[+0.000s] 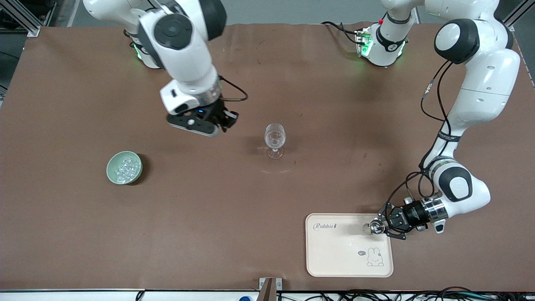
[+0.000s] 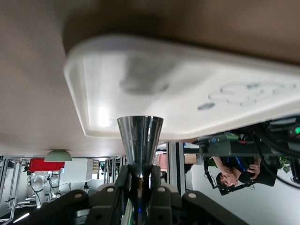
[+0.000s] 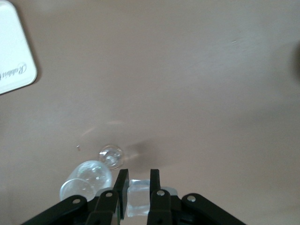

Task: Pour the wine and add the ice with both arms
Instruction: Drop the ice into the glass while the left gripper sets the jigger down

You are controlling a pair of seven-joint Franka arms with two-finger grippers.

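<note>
Brown worktop [image 1: 234, 217]: right gripper [image 3: 137, 180] clamps an ice cube [image 3: 138, 202], next over the wine glass [image 1: 275, 140]; left gripper [image 1: 382, 226] holds a steel jigger [image 1: 373, 228] at the tray [image 1: 334, 255].

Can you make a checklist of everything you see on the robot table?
Surface: brown table, bare between items.
Job's things: ice heaped in green bowl; wine glass upright mid-table; cream tray.
Clutter: nothing seen.
Grippers: right end effector shut on an ice cube, beside the glass; left end effector shut on a metal cup over the tray.
Cables: black cable along left arm.
Surroundings: wires along table's near edge.
</note>
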